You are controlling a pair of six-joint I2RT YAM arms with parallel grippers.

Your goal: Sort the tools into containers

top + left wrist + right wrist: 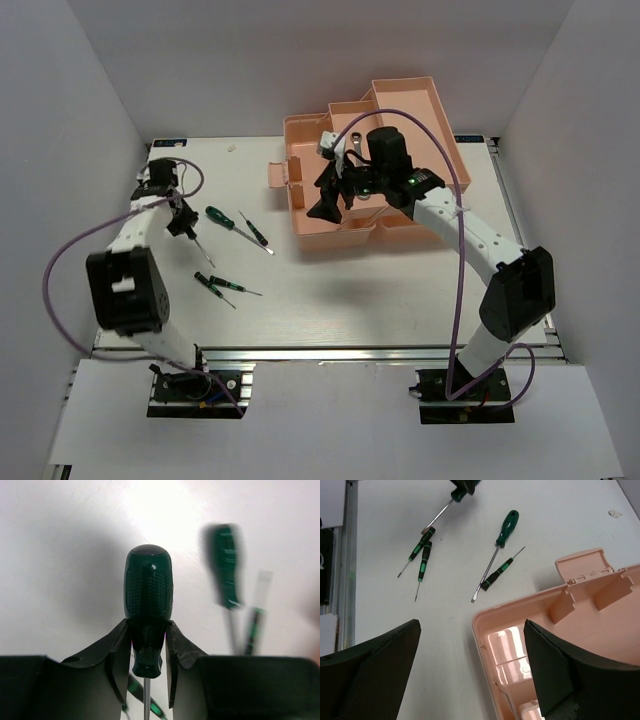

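Left gripper (147, 627): clamped tight on a dark green ribbed-handled screwdriver (148, 590) with a thin metal shaft, at the left of the white table (350, 290), well apart from the box.
Right gripper (470, 630): fingers wide apart, nothing between them, hovering over the near corner of the open salmon-pink plastic toolbox (320, 238).
Done: apparently one silver metal wrench (350, 142) already in a rear compartment, partly hidden by the arm.
Left to do: all the screwdrivers, with none in the box yet.
Count: five screwdrivers in all, one gripped and four loose on the table: a large green-handled one (222, 218), a small one (253, 229) just beside it, a small pair (225, 284) nearer the arms. One wrench, one toolbox.
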